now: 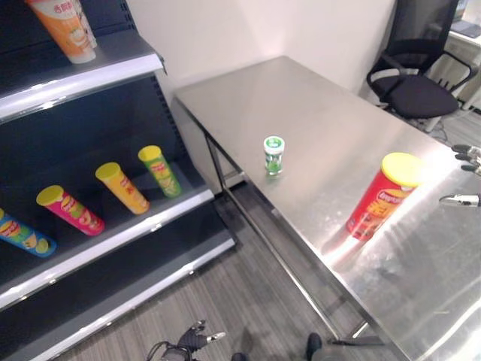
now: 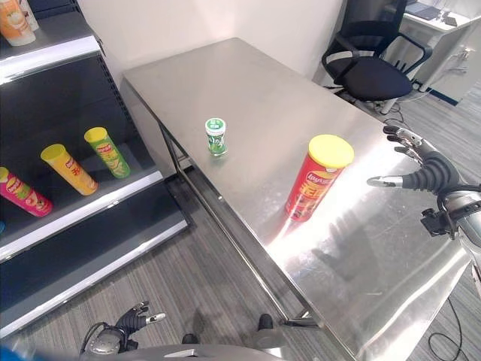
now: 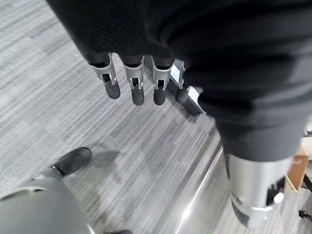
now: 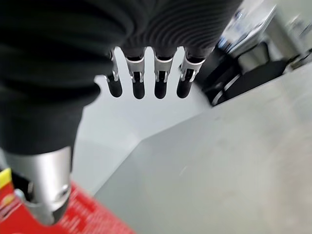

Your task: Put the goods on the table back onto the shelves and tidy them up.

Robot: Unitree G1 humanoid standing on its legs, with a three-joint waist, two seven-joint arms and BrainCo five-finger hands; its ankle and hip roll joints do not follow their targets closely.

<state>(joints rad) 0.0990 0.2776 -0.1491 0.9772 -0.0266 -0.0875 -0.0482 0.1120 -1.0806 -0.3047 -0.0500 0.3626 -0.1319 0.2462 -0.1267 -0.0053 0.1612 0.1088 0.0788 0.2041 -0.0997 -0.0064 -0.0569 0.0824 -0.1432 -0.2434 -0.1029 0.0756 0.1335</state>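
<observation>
A tall red chip can with a yellow lid (image 2: 316,184) stands upright on the steel table (image 1: 316,113). A small green-and-white jar (image 1: 273,155) stands near the table's left edge. My right hand (image 2: 421,171) hovers open just right of the red can, fingers straight, thumb pointing toward it; the can's red side (image 4: 92,214) lies beside the thumb in the right wrist view. My left hand (image 2: 131,322) hangs low over the floor, fingers straight (image 3: 134,87), holding nothing.
A dark shelf unit (image 1: 113,226) stands left of the table, with several chip cans standing on its middle shelf and an orange can (image 1: 64,26) on the upper shelf. A black office chair (image 1: 417,83) stands behind the table's far right corner.
</observation>
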